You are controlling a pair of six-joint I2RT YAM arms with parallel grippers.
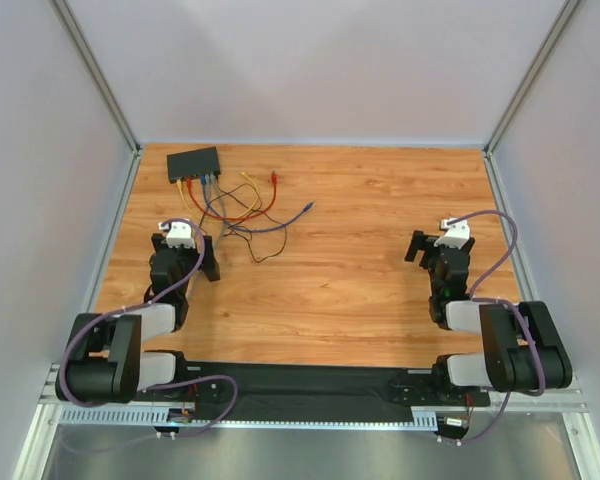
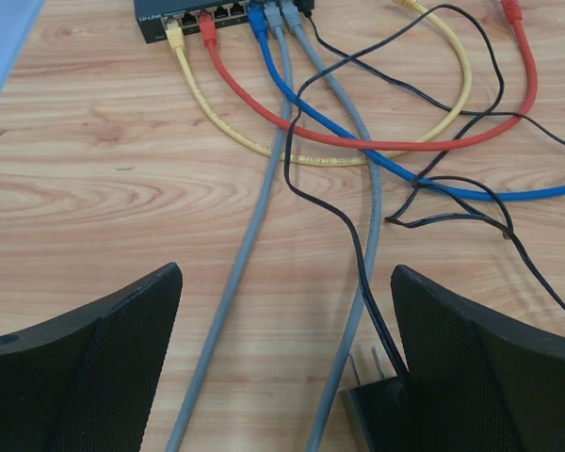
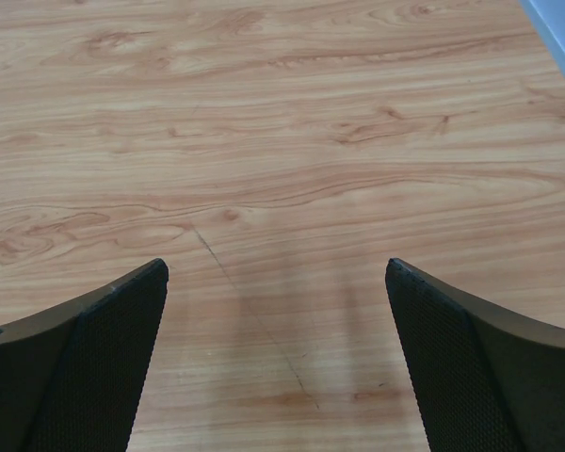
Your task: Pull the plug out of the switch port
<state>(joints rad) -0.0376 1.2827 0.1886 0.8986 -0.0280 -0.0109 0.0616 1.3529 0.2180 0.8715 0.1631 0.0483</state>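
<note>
The switch (image 1: 193,163) is a flat black box at the table's far left; its port row (image 2: 217,14) faces my left arm. Plugged into it are a yellow plug (image 2: 174,36), a red plug (image 2: 207,33), a blue plug (image 2: 256,24) and two grey plugs (image 2: 284,21). Their cables loop over the wood toward me. My left gripper (image 1: 184,250) (image 2: 284,273) is open, well short of the switch, with two grey cables and a black wire running between its fingers. My right gripper (image 1: 442,252) (image 3: 275,266) is open over bare wood at the right.
A small black adapter block (image 2: 377,414) on a thin black wire lies by my left gripper's right finger. Loose cable ends, yellow (image 1: 245,176), red (image 1: 274,178) and bluish (image 1: 310,207), lie right of the switch. White walls close in the table (image 1: 380,280) on three sides.
</note>
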